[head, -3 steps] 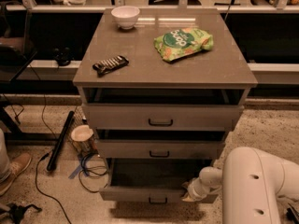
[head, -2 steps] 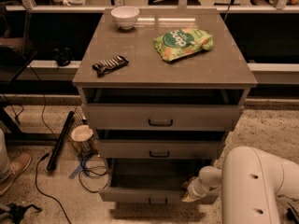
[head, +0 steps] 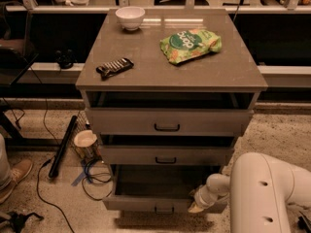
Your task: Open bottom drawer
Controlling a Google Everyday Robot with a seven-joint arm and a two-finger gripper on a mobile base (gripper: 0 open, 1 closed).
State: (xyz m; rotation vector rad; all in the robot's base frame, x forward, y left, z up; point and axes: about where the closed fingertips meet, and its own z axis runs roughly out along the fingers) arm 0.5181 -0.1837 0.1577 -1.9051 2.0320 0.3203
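The bottom drawer (head: 131, 204) is found at the foot of the cabinet (head: 170, 76), below the middle drawer (head: 126, 155) and the top drawer (head: 121, 122). It is seen standing out beyond the two fronts above it, with a dark cavity exposed behind its front. All three drawers are seen somewhat ajar, the lowest the most.

The gripper (head: 198, 206) is placed low at the right part of the bottom drawer's front, to the right of the black bar handle (head: 164, 210), at the end of the white arm (head: 265, 193). It is spread wide, though whether it is closed on anything cannot be told, and contact with the front cannot be confirmed.

The drawer is judged to be a rigid box on runners: stiff, not fragile, and moved only straight outward. Little weight is expected, since nothing is seen inside, though the cavity is too dark to be sure. The flat front is judged smooth and poor for gripping, so the handle is taken as the proper hold, or else the front's top edge, hooked from behind.

Much is hidden. The drawer's right corner is covered by the arm, the lower edge lies close to the picture's border, and the runners are not visible. The gripper's tip is merged with the drawer front.
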